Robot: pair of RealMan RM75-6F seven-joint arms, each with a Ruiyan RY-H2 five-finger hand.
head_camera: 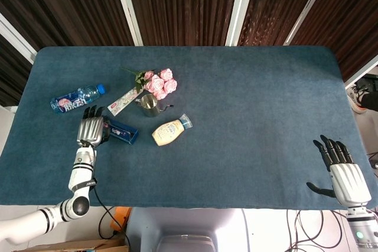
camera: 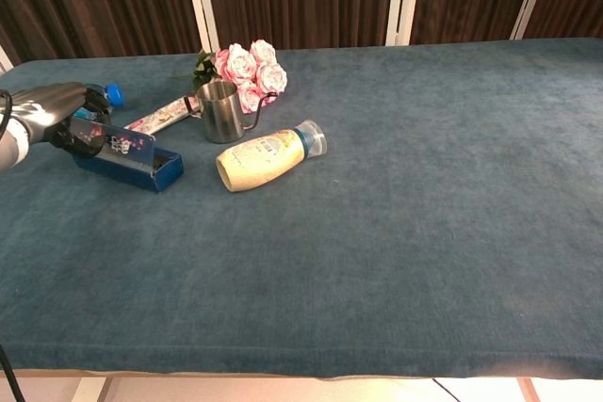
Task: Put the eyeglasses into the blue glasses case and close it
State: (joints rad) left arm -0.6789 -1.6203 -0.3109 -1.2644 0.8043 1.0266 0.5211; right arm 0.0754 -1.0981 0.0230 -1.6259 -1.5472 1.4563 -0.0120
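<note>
Left hand (head_camera: 91, 131) grips the blue glasses case (camera: 127, 159) at the table's left, near the bottle. No eyeglasses visible anywhere, maybe already inside; lid state unclear. Right hand (head_camera: 344, 172) idles with fingers spread, far right.

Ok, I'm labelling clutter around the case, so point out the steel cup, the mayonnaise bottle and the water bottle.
steel cup (camera: 220, 116), chest view, on its outer side wall.
mayonnaise bottle (camera: 259, 159), chest view, on the middle of its pale body.
water bottle (head_camera: 75, 99), head view, on its label.
</note>
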